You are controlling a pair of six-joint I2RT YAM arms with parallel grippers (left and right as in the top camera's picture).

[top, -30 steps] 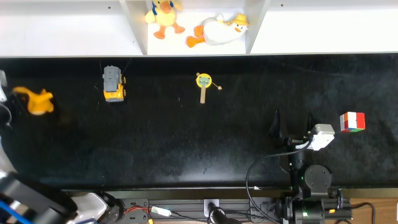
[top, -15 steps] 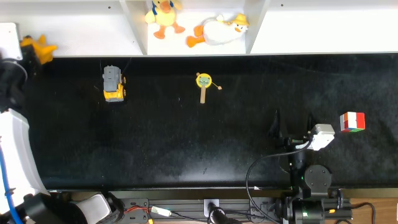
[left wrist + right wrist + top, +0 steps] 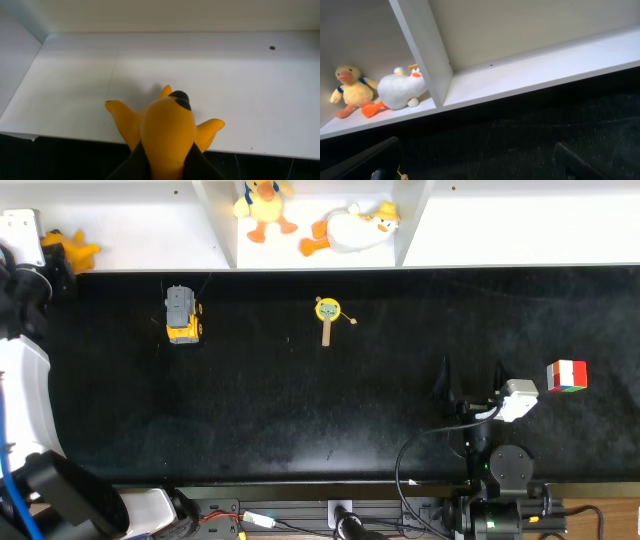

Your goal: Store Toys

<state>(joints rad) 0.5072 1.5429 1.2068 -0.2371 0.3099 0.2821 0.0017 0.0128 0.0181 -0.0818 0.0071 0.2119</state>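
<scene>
At upper left, the left gripper [image 3: 48, 262] clamps an orange plush toy [image 3: 72, 250] over the white shelf [image 3: 140, 225]; the right gripper [image 3: 470, 383] sits wide open, empty.

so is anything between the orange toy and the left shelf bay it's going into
Nothing visible does. The left gripper holds the orange toy at the front of the left bay, and the white floor beyond it carries no other toy. The ducks sit in the middle bay, past a divider.
</scene>
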